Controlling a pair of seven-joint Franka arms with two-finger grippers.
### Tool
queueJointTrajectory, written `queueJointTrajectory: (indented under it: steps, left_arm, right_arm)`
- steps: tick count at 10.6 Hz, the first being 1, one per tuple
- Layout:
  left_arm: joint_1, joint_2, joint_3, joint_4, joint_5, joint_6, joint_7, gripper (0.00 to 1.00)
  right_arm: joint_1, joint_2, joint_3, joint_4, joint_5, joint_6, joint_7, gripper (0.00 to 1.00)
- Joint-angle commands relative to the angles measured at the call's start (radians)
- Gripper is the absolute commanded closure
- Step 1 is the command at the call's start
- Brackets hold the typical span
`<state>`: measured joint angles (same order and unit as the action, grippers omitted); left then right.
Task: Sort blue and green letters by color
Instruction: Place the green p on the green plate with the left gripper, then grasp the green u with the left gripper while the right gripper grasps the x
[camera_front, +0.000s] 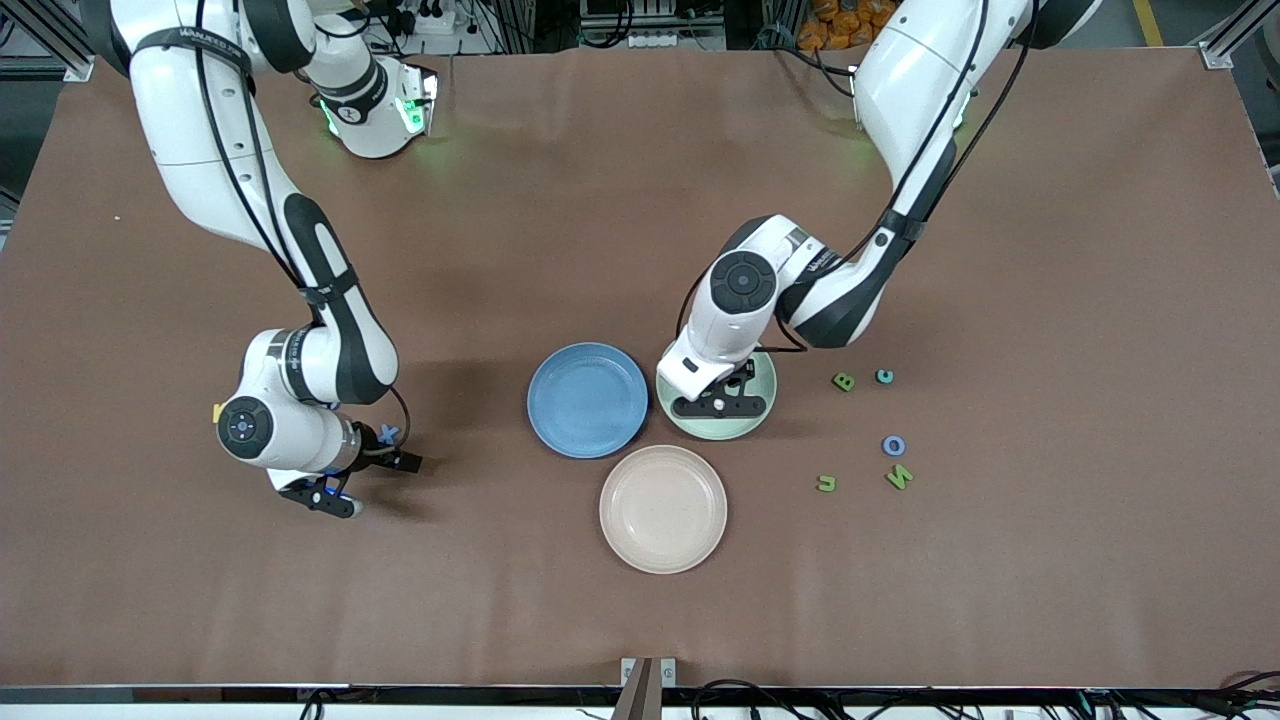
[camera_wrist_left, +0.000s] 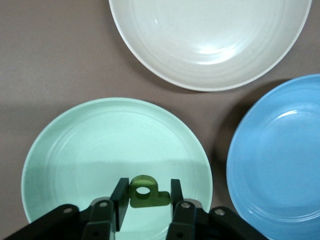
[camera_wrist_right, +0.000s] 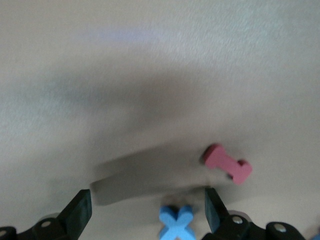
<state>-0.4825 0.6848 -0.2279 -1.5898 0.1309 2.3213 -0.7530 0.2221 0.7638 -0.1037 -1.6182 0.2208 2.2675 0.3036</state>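
Note:
My left gripper (camera_front: 720, 405) hangs over the green plate (camera_front: 765, 395), opening around a leaf green letter (camera_wrist_left: 145, 192) that sits between its fingers just above the plate (camera_wrist_left: 75, 150). My right gripper (camera_front: 365, 480) is open, low over the table at the right arm's end. A blue X (camera_front: 388, 435) lies on the table between its fingers (camera_wrist_right: 172, 222). Near the left arm's end lie a green B (camera_front: 843, 381), a teal C (camera_front: 884, 376), a blue O (camera_front: 893, 445), a green N (camera_front: 899, 477) and a green U (camera_front: 826, 484).
A blue plate (camera_front: 587, 399) stands beside the green one, and a beige plate (camera_front: 663, 508) nearer the front camera. A small red letter (camera_wrist_right: 227, 164) lies close to the X. A yellow letter (camera_front: 217, 412) peeks out beside the right wrist.

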Motion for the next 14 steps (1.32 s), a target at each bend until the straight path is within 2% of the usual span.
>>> queueJointTrajectory:
  steps: [1,3,4,5,6,7,11,14]
  left_arm:
    - [0.004,0.021,0.018,0.028,-0.005,-0.014,-0.013,0.00]
    - [0.039,0.013,0.022,0.034,-0.002,-0.016,0.012,0.00]
    - [0.074,0.010,0.051,0.036,-0.002,-0.014,0.097,0.00]
    - [0.128,0.016,0.073,0.054,-0.005,-0.016,0.257,0.14]
    - [0.190,0.024,0.073,0.054,-0.008,-0.014,0.408,0.23]
    - [0.234,0.041,0.073,0.056,-0.010,-0.014,0.497,0.23]
    - [0.255,0.094,0.090,0.085,-0.004,-0.010,0.529,0.33]
    - [0.255,0.119,0.091,0.100,-0.004,-0.010,0.531,0.35]
  right_arm:
    - [0.002,-0.078,0.002,-0.009,-0.030,-0.115,0.009,0.00]
    - [0.002,-0.133,0.002,-0.064,-0.058,-0.097,0.020,0.00]
    - [0.002,-0.158,0.004,-0.103,-0.058,-0.059,0.022,0.00]
    - [0.005,-0.182,0.004,-0.179,-0.058,0.051,0.022,0.00]
    - [0.008,-0.185,0.006,-0.253,-0.057,0.182,0.032,0.00]
    - [0.010,-0.176,0.006,-0.282,-0.057,0.248,0.037,0.00]
    - [0.003,-0.176,0.006,-0.266,-0.055,0.164,0.057,0.00]
    - [-0.001,-0.170,0.006,-0.240,-0.055,0.130,0.055,0.00]
